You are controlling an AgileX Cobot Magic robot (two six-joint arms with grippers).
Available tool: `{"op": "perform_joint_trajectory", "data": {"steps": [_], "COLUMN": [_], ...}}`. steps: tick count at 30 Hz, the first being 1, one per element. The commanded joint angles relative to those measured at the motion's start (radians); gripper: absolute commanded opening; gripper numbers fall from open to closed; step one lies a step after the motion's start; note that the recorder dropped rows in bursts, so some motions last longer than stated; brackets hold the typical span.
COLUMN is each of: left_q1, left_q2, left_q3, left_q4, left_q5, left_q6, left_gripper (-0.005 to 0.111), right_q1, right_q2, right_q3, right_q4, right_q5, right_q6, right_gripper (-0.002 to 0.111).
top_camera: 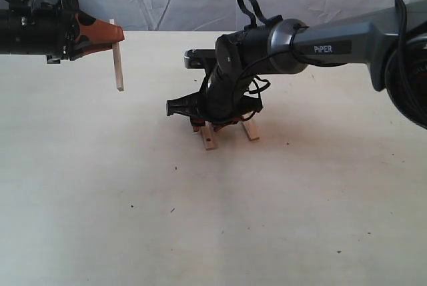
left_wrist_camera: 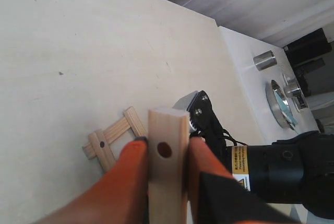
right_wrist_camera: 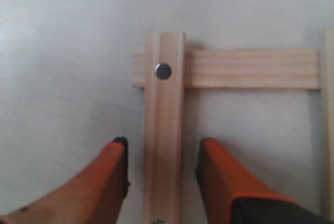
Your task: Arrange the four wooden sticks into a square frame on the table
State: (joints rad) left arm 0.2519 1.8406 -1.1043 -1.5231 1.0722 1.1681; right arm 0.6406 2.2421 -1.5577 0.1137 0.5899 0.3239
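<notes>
**One stick in the air, three lying on the table**

The broad, pale, faintly grained table [top_camera: 80,199] is carrying three flat wooden sticks [top_camera: 209,138] near its middle. The dark right arm [top_camera: 320,46] is bending down over them. The right gripper [right_wrist_camera: 163,151] is standing released, its orange fingers [right_wrist_camera: 112,172] straddling one stick [right_wrist_camera: 164,109] without touching it. That stick is crossing over another, with a round metal pin [right_wrist_camera: 163,70] at the overlap. The left gripper [top_camera: 117,35] is clenching the fourth stick [top_camera: 119,66], which is hanging upright, well apart from the others.

White lettering "PiPER" marks a dark plate [top_camera: 332,49] on the right arm [top_camera: 360,33]. Print on the arm's yellow sticker [left_wrist_camera: 239,167] is too small to read.
</notes>
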Motion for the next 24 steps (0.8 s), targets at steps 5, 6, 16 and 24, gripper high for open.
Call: {"op": "perform_joint_trajectory", "data": {"steps": [5,6,16,24], "left_q1": [-0.005,-0.005,-0.028,-0.122], "left_q2": [-0.008,-0.008,-0.008,-0.008], "left_q3": [0.005,0.005,0.005,0.031], "left_q4": [0.002,0.002,0.013,-0.072], "left_q5": [0.006,0.006,0.006,0.018], "left_q6": [-0.002,-0.002,-0.009,0.021], "left_gripper": [0.0,0.0,0.0,0.0], "right_q1": [0.0,0.0,-0.073,-0.216], "right_q2": [-0.076,-0.094,-0.204,-0.22], "right_q3": [-0.004,-0.004,-0.004,0.008], "right_q4": [-0.041,-0.05,-0.043,0.705], "right_q5": [0.022,0.029,0.151,0.306], "right_q6": [-0.018,-0.018,-0.159,-0.696], "right_gripper": [0.05,0.05,0.001,0.001]}}
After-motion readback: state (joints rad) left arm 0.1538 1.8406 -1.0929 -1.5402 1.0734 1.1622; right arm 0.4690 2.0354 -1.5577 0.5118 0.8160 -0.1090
